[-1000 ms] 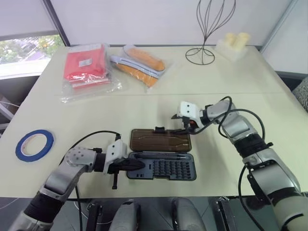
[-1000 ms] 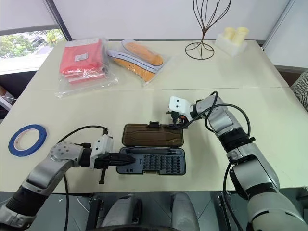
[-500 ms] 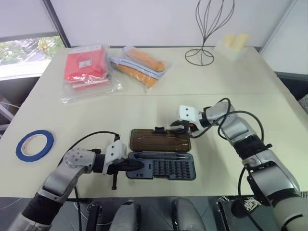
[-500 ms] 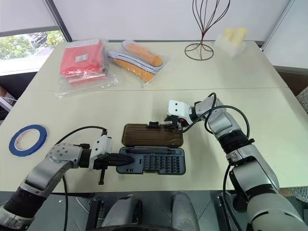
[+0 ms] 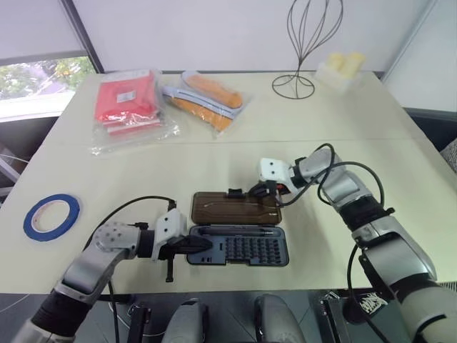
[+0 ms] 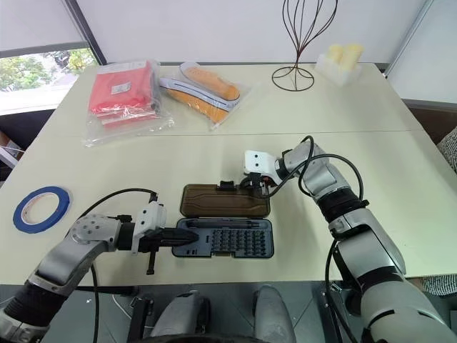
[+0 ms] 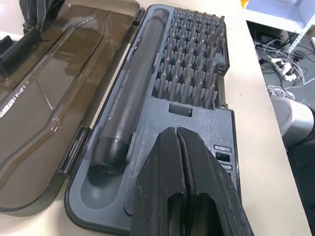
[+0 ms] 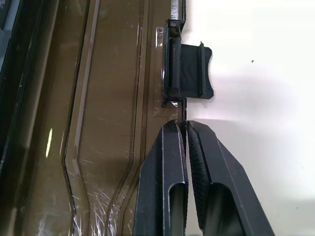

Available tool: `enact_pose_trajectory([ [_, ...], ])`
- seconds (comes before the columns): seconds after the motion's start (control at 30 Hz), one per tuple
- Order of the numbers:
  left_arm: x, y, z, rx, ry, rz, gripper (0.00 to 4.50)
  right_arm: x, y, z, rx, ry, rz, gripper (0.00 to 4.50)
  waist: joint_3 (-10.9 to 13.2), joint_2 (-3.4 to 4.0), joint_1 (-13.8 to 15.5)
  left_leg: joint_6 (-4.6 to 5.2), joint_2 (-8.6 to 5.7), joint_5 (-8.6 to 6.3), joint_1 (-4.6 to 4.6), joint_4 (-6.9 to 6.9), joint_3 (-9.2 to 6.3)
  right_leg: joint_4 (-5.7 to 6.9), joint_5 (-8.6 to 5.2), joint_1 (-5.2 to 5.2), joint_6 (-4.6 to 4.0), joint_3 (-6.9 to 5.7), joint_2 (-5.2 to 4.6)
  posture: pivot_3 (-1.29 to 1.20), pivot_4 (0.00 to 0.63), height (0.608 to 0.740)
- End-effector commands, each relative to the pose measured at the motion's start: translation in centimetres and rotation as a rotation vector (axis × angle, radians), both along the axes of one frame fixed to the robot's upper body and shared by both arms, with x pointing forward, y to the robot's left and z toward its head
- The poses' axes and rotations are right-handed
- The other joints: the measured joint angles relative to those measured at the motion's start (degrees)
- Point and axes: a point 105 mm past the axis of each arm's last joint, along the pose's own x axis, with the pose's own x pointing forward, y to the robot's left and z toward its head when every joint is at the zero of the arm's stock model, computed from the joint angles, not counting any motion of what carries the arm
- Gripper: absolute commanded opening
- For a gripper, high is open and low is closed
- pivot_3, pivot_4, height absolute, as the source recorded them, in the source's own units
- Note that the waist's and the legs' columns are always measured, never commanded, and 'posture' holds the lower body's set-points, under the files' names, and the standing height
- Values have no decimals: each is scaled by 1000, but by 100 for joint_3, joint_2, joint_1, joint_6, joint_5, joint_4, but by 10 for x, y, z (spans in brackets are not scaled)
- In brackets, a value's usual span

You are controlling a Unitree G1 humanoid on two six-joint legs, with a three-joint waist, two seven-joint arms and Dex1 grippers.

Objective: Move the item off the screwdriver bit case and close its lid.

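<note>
— Where does the screwdriver bit case [image 5: 238, 246] lie, and where are the two grippers around it?

— It lies open near the front edge of the worktop [image 5: 300, 153], dark tray nearest the robot, the lid [image 5: 236, 208] folded flat behind it. The left gripper [image 7: 178, 140] has its jaws pressed together, holding nothing, and its tips rest on the left end of the tray, just beside the dark driver handle [image 7: 132, 93] lying in its slot and short of the rows of bits [image 7: 194, 64].

— And the right one?

— The right gripper [image 8: 184, 129] sits at the lid's far edge, just beside the small black latch tab [image 8: 188, 71]. Its jaws are closed to a sliver, and the thin rim of the lid runs into that sliver, so they are pinching the lid's edge. The lid lies flat on the worktop.

— The blue tape roll [image 5: 51, 216]?

— Off the case entirely, flat on the worktop's left side, well apart from both grippers.

— What else is on the surface?

— At the back left, a clear bag of red goods [image 5: 127, 103], and beside it a bag of orange goods [image 5: 206, 98]. Further right, a black wire stand [image 5: 305, 43], then a small white tray with pale yellow items [image 5: 340, 66]. The worktop is a pale cream, with a seam running across its middle. Behind it are white blinds, and a window at the far left shows greenery.
</note>
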Motion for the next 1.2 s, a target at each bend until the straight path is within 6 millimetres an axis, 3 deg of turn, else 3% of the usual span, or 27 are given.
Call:
enact_pose_trajectory([
  [0.03, 2, 9, -5, 28, 18, 52, 0, 0, -6, -7, -95, -86, 26, 184, 0, 0, 0, 0, 0, 0, 0, 0, 0, 0, 0, 0, 0, 0, 0, 0, 150, 740],
  [0.27, 14, 16, 8, -25, 14, 138, 0, 7, -4, 13, -97, -371, 2, 184, 1, 1, 0, 0, 0, 0, -1, 0, 0, 0, 0, -2, 0, 2, 1, 0, 150, 740],
  [0.53, 22, 22, 21, -90, 28, 217, 0, -6, 1, 29, -33, -550, -41, 184, 3, 0, 38, -1, -1, 1, -21, 2, -1, 0, 0, -19, 0, 2, 0, 0, 150, 740],
  [0.73, 32, 30, 36, -160, 48, 284, 0, -15, 1, 41, -36, -627, -48, 184, 5, -2, 43, -1, -1, 0, -24, 1, -2, -2, 0, -20, 0, 2, 1, 0, 150, 740],
  [0.93, 57, 48, 71, -315, 39, 391, 0, -29, 3, 47, -23, -636, -57, 184, 8, -4, 57, -1, -2, 0, -28, 1, -5, -6, 0, -20, 0, 0, 1, 0, 150, 740],
  [1.2, 80, 64, 74, -318, 23, 470, 0, -34, 6, 51, -26, -658, -58, 184, 8, -4, 49, -1, -2, 0, -27, 0, -5, -10, 0, -20, 0, 0, 3, 0, 150, 740],
])
